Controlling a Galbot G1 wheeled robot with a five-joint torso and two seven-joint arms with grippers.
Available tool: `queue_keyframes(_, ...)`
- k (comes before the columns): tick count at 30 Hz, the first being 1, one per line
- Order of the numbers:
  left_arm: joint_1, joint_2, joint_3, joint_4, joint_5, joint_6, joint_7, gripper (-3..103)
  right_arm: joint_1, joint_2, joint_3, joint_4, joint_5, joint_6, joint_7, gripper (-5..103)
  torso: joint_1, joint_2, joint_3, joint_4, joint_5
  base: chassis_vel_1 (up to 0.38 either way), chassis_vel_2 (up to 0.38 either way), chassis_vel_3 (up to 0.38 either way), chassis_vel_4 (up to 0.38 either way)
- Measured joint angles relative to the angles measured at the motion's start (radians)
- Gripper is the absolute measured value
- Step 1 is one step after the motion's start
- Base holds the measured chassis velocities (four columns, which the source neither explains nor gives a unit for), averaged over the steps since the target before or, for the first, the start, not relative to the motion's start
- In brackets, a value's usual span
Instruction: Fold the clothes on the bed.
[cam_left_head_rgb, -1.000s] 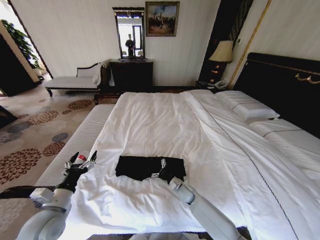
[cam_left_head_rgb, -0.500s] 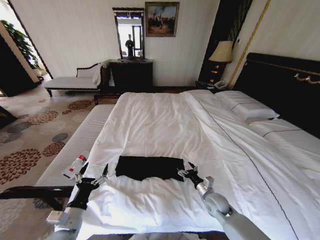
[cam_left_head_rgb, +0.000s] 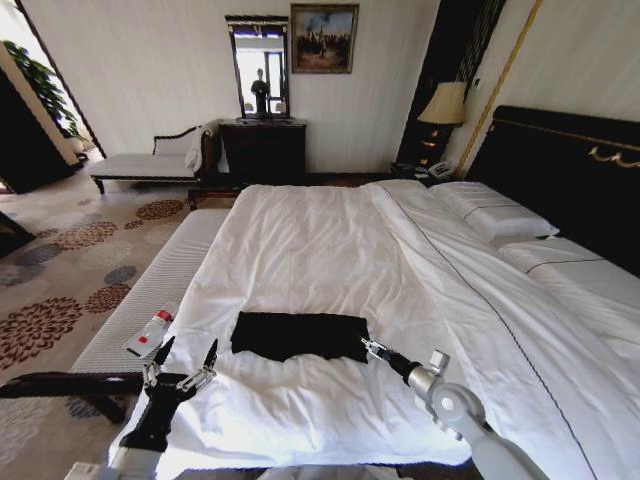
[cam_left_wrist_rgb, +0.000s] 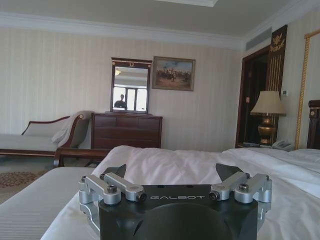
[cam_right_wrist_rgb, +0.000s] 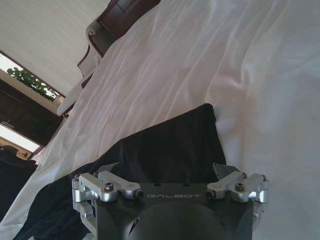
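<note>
The clothes (cam_left_head_rgb: 298, 334) lie as a flat black folded rectangle on the white duvet of the bed (cam_left_head_rgb: 320, 240), near its front edge. My right gripper (cam_left_head_rgb: 371, 347) hovers open just off the clothes' right end. In the right wrist view, the right gripper (cam_right_wrist_rgb: 167, 169) has its fingers spread above the black cloth (cam_right_wrist_rgb: 165, 145) with nothing held. My left gripper (cam_left_head_rgb: 188, 351) is open over the duvet, left of the clothes and apart from them. The left wrist view has that gripper (cam_left_wrist_rgb: 172, 171) empty, facing across the bed.
A pale cushioned bench (cam_left_head_rgb: 150, 290) runs along the bed's left side, with a small white and red object (cam_left_head_rgb: 150, 334) on it. Pillows (cam_left_head_rgb: 500, 215) and a dark headboard (cam_left_head_rgb: 570, 170) are at the right. A dresser (cam_left_head_rgb: 262, 150) and chaise (cam_left_head_rgb: 150, 162) stand by the far wall.
My right gripper came off the clothes and drew back to their right end. My left gripper moved right and closer to the front edge. The clothes now lie flat and uncovered.
</note>
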Motion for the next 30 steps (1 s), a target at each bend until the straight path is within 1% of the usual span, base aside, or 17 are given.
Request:
queue_keyframes(7,-0.003,0.0,0.001,0.002,0.0,0.004,-0.001,100,0.051,0.032,-0.045,-0.104,-0.021,0.005,-0.011,100,0.0,0.0,0.0,-0.0001,0.0001,0.0,0.0,0.0,0.0)
queue_keyframes(15,-0.005,0.001,0.001,0.003,0.0,0.005,-0.001,100,0.092,0.048,-0.073,-0.148,-0.011,0.006,-0.031,100,0.0,0.0,0.0,-0.0001,-0.0002,0.0,0.0,0.0,0.0)
queue_keyframes(22,-0.005,0.001,0.001,0.004,-0.001,0.005,-0.002,100,0.164,0.089,-0.134,-0.204,-0.006,0.006,-0.041,100,0.0,0.0,0.0,-0.0002,-0.0003,0.0,0.0,0.0,0.0)
queue_keyframes(23,-0.005,0.001,0.001,0.004,-0.001,0.005,-0.002,100,0.176,0.095,-0.144,-0.213,-0.007,0.006,-0.042,101,0.0,0.0,0.0,-0.0002,-0.0003,0.0,0.0,0.0,0.0)
queue_keyframes(24,-0.005,0.001,0.001,0.004,-0.001,0.005,-0.002,100,0.188,0.102,-0.151,-0.221,-0.006,0.006,-0.042,99,0.0,0.0,0.0,-0.0001,-0.0002,0.0,0.0,0.0,0.0)
queue_keyframes(25,-0.005,0.001,0.001,0.004,-0.001,0.005,-0.002,100,0.188,0.102,-0.151,-0.221,-0.006,0.006,-0.042,99,0.0,0.0,0.0,-0.0001,-0.0002,0.0,0.0,0.0,0.0)
queue_keyframes(28,-0.006,0.001,0.0,0.005,-0.001,0.006,-0.002,100,0.227,0.127,-0.17,-0.252,-0.004,0.006,-0.039,84,0.0,0.0,0.0,0.0,0.0,0.0,0.0,0.0,0.0)
queue_keyframes(30,-0.006,0.001,0.0,0.005,-0.001,0.006,-0.002,100,0.232,0.133,-0.17,-0.256,-0.002,0.006,-0.038,84,0.0,0.0,0.0,0.0,-0.0001,0.0,0.0,0.0,0.0)
